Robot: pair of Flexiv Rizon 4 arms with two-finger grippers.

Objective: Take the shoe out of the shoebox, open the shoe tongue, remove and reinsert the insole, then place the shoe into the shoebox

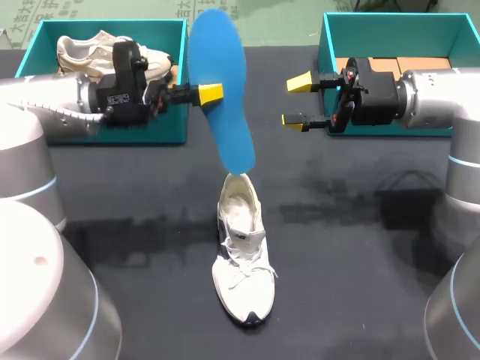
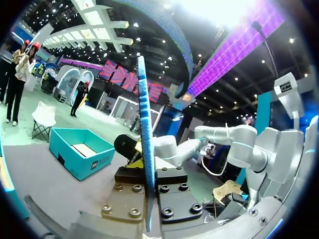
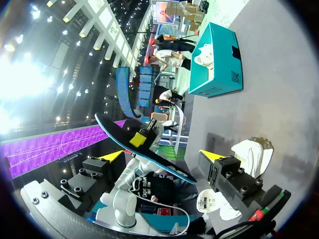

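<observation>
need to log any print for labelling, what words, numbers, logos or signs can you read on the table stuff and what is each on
nothing here reads as words
white sticker on the left arm: dark print, too small to read
left shoebox, side: square code label, no legible words
right shoebox, side: faint mark, too blurred
shoe, tongue: dark tag, too small
insole: no print showing
</observation>
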